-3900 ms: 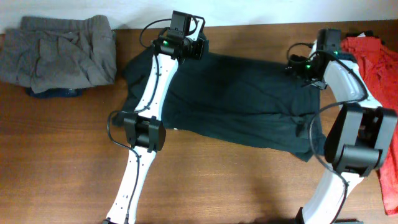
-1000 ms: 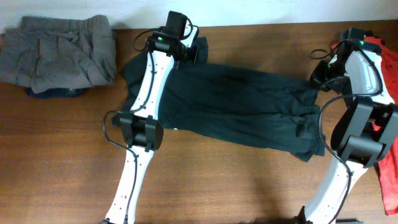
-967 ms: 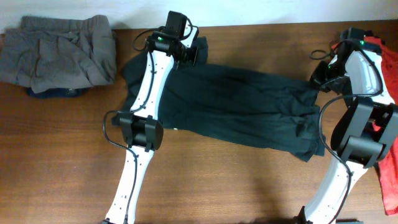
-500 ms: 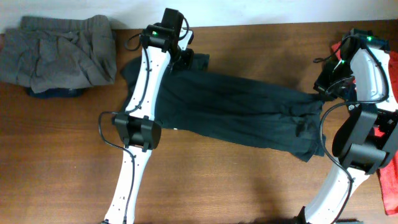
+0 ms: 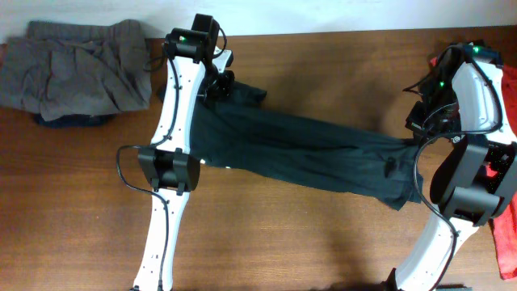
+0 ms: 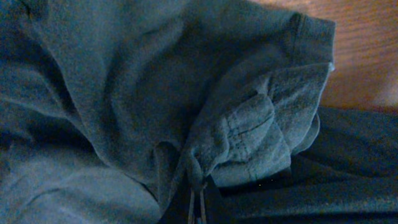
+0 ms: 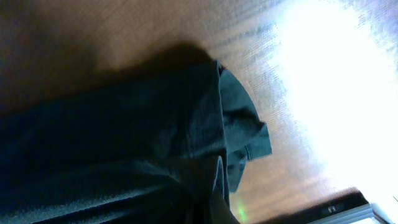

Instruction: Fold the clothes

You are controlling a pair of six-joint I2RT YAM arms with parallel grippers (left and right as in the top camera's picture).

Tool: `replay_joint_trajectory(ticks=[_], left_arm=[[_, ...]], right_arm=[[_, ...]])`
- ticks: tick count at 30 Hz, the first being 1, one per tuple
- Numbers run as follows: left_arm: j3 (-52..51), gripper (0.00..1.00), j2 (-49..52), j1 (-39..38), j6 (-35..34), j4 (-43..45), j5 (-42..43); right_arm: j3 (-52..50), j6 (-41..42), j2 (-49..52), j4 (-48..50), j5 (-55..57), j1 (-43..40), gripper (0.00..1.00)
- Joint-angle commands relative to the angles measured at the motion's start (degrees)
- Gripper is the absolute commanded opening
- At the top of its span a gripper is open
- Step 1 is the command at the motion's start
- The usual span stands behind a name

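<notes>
"Well, what lies closest to you?"

"Nearest you see bare wood of the table [image 5: 323,242]. Just behind it the black T-shirt [image 5: 307,149] lies across the middle as a long slanted band, with its right end nearer to you and its left end farther."

"And your grippers?"

"Your right gripper [image 5: 417,129] is clenched on the right end of the shirt, where the cloth is gathered into folds. Your left gripper [image 6: 196,208] is clenched on a bunched fold at the far left end, and the cloth is pinched between its closed fingers."

"What is beyond?"

"A red T-shirt [image 5: 506,250] shows at the right edge, mostly behind your right arm. A grey garment [image 5: 77,65] lies crumpled at the far left corner, apart from the black shirt."
</notes>
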Motion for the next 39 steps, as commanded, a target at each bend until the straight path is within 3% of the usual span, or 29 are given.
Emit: replay_joint_trajectory(ticks=[1, 11, 14, 29, 32, 36, 38, 39], left_arm=[[0.7, 0.01, -3.02, 2.12, 0.07, -0.98, -7.02], [0.66, 0.03, -3.76, 2.12, 0.09, -0.98, -14.08], [0.66, 0.07, -3.87, 2.12, 0.09, -0.98, -13.97], [-1.18, 0.06, -8.66, 2.12, 0.11, -0.98, -11.69], [-2.32, 0.11, -8.66, 2.12, 0.13, -0.98, -11.72], [-2.91, 0.2, -8.66, 2.12, 0.13, -0.98, -11.74], [-2.91, 0.29, -8.68, 2.12, 0.76, -0.98, -11.72], [-2.91, 0.33, -8.68, 2.12, 1.53, -0.98, -11.74]], right_arm=[[0.76, 0.9, -2.58, -1.66, 6.91, -0.63, 0.04], [0.74, 0.76, -2.58, -7.61, 10.45, -0.46, 0.04], [0.74, 0.57, -2.58, -7.61, 10.27, 0.57, 0.04], [0.44, -2.05, -2.6, -7.63, 8.57, 10.27, 0.04], [0.44, -2.47, -2.6, -7.61, 8.59, 10.05, 0.05], [0.44, -2.93, -2.6, -7.61, 8.92, 9.46, 0.12], [0.44, -3.37, -2.6, -7.61, 9.25, 9.25, 0.29], [0.44, -3.78, -2.6, -7.61, 9.25, 9.05, 0.31]])
